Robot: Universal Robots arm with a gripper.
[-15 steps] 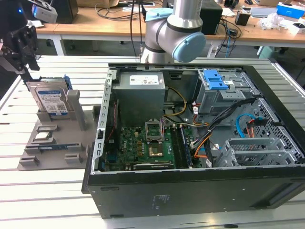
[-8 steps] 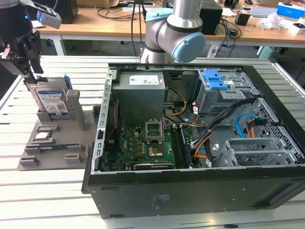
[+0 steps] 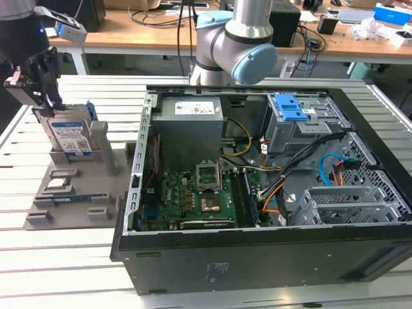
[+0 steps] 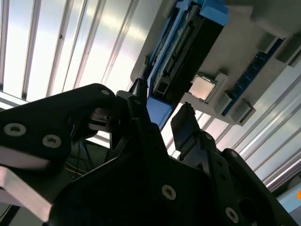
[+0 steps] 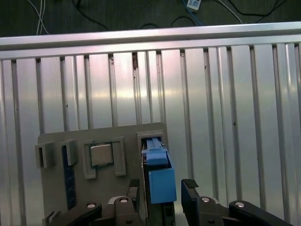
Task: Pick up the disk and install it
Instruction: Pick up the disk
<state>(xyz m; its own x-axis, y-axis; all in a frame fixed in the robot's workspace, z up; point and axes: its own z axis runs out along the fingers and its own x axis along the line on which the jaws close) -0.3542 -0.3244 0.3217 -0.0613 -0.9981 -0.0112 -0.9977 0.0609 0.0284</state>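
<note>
The gripper (image 5: 161, 187) hangs over the disk (image 3: 69, 136) with its fingers apart, one on each side of the disk's blue-framed top edge and not clamped on it. The disk stands upright in a slot of the grey holder (image 3: 77, 187) on the counter (image 3: 64, 257), at the exterior view's left, beside the open computer case (image 3: 270, 261).

From where I'm standing, the arm (image 3: 222, 35) is showing silver-grey tubing and a pale blue joint cap (image 3: 255, 63), its matte black gripper (image 4: 162, 101) carrying round screw heads (image 4: 51, 140).
</note>
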